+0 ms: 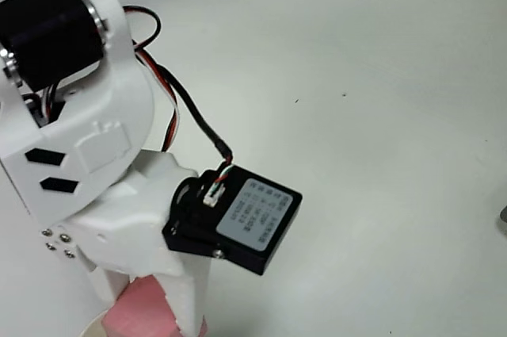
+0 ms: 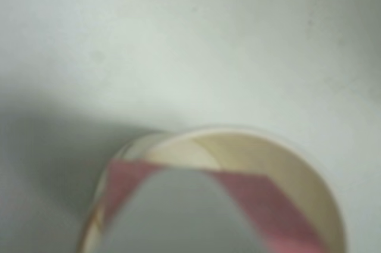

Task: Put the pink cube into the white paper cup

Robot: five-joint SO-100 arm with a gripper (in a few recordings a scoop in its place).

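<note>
Low in the blurry wrist view, the white gripper (image 2: pixel 178 217) is holding the small salmon-pink foam cube (image 2: pixel 250 196), which is probably sitting right over the open mouth of the round off-white paper cup (image 2: pixel 297 164).

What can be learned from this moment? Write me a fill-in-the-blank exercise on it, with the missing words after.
1. The end effector grips a cube whose colour is ____.
2. In the wrist view the cube hangs over the open mouth of the white paper ____.
3. The inside of that cup is coloured ____.
4. The black servo block on the arm carries a label that is ____ in colour.

Missing words: pink; cup; cream; grey
</note>
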